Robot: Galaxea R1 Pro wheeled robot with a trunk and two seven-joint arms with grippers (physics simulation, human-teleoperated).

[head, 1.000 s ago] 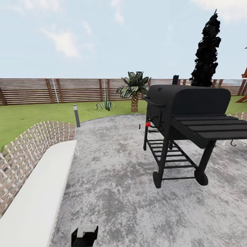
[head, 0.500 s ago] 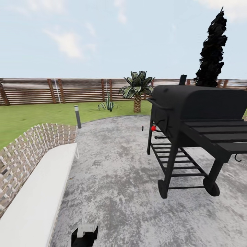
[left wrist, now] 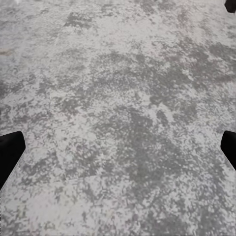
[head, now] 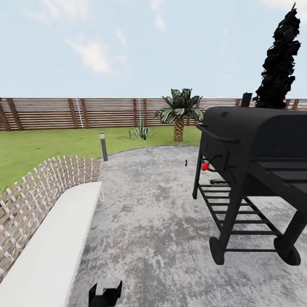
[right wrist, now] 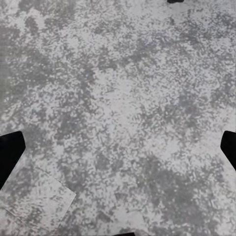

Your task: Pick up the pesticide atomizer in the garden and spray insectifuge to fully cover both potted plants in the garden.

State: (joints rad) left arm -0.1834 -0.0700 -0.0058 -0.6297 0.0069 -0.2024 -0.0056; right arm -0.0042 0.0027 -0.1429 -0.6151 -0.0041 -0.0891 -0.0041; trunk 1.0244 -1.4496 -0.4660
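- The garden's round mottled grey paved patio [head: 153, 221] spreads across the head view, with green lawn [head: 38, 147] behind it and a slatted wooden fence [head: 85, 113] along the back.
- One large black barbecue grill on wheels [head: 251, 170] stands at the right, taking up that side of the patio.
- One long bench with a white cushion and woven brown back [head: 47, 226] runs along the left.
- One tall dark tree [head: 279, 64] rises behind the grill; one small palm [head: 180, 111] and one spiky plant [head: 140, 131] stand near the fence.
- One grey bollard lamp [head: 103, 146] stands at the patio's edge.
- A tiny dark object [head: 186, 162] stands far off on the paving; what it is cannot be told.
- The left gripper [left wrist: 118, 147] and right gripper [right wrist: 118, 147] both hang spread wide over bare paving, holding nothing.
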